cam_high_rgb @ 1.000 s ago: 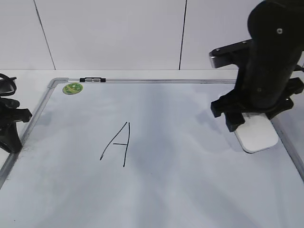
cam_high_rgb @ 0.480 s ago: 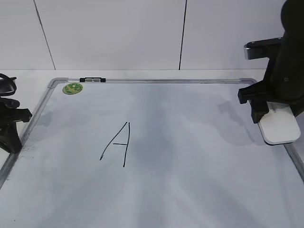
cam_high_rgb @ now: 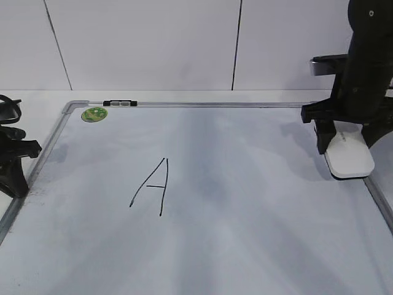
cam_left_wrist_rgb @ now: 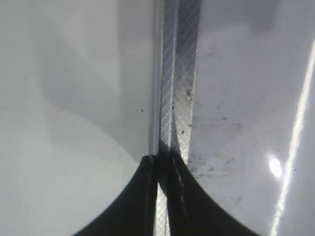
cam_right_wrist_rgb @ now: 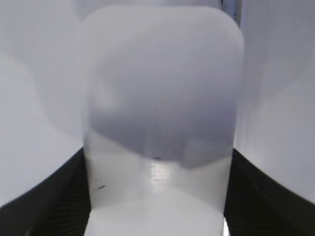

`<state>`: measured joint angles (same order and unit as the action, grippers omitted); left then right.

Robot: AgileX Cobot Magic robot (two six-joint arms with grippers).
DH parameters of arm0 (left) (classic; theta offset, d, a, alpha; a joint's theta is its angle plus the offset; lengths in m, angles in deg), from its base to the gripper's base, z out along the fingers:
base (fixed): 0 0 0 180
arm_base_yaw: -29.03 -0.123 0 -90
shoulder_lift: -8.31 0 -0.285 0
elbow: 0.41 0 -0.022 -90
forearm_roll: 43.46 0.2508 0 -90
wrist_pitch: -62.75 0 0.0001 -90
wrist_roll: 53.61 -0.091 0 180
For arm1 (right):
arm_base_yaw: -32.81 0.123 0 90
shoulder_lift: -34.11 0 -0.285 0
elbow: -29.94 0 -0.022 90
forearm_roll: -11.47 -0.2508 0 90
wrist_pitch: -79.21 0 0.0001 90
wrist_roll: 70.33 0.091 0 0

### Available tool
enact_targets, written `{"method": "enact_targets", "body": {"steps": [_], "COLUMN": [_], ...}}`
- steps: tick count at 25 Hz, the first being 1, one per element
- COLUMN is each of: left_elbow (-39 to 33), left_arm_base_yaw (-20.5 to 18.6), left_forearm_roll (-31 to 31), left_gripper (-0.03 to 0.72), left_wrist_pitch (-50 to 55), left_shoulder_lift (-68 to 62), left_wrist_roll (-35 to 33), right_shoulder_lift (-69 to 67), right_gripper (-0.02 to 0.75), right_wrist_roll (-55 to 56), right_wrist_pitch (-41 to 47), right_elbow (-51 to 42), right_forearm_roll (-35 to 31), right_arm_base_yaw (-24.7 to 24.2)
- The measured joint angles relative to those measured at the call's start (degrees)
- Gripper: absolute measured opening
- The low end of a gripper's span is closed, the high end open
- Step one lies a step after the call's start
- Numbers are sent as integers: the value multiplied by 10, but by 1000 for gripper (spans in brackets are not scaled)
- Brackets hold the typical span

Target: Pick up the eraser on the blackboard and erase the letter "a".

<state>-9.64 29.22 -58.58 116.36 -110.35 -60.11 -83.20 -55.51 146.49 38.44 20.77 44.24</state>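
The white eraser (cam_high_rgb: 350, 161) is held in my right gripper (cam_high_rgb: 345, 140), low over the blackboard (cam_high_rgb: 245, 221) by its right frame. In the right wrist view the eraser (cam_right_wrist_rgb: 162, 123) fills the space between the two black fingers of the right gripper (cam_right_wrist_rgb: 157, 196). I cannot tell if it touches the board. No lowercase "a" shows anywhere. Only a tall capital "A" (cam_high_rgb: 153, 184) is drawn left of centre. My left gripper (cam_high_rgb: 13, 157) rests shut and empty at the board's left edge; in the left wrist view it (cam_left_wrist_rgb: 165, 164) sits over the frame (cam_left_wrist_rgb: 178, 98).
A round green sticker (cam_high_rgb: 94, 114) is at the board's far left corner. A small black-and-white marker (cam_high_rgb: 120, 103) lies on the far frame. A white panelled wall stands behind the board.
My right gripper has carried the eraser from the board's right-middle area to its right edge, and slightly farther back. The left arm has not moved.
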Motion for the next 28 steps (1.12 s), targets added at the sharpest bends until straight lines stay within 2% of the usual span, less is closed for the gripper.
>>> {"method": "enact_targets", "body": {"steps": [10, 18, 28], "left_elbow": [0, 0, 0], "left_arm_base_yaw": [0, 0, 0], "left_forearm_roll": [-1, -2, -4], "left_gripper": [16, 16, 16], "left_wrist_pitch": [0, -3, -4], "left_shoulder_lift": [0, 0, 0], "left_wrist_roll": [0, -1, -1], "right_shoulder_lift": [-17, -50, -60], "right_gripper": [559, 559, 559], "right_wrist_roll": [-41, -69, -71], "right_wrist_pitch": [11, 18, 16], "right_elbow": [6, 8, 8], "right_forearm_roll": [-43, -68, -65], "right_arm_base_yaw": [-62, -64, -64]}}
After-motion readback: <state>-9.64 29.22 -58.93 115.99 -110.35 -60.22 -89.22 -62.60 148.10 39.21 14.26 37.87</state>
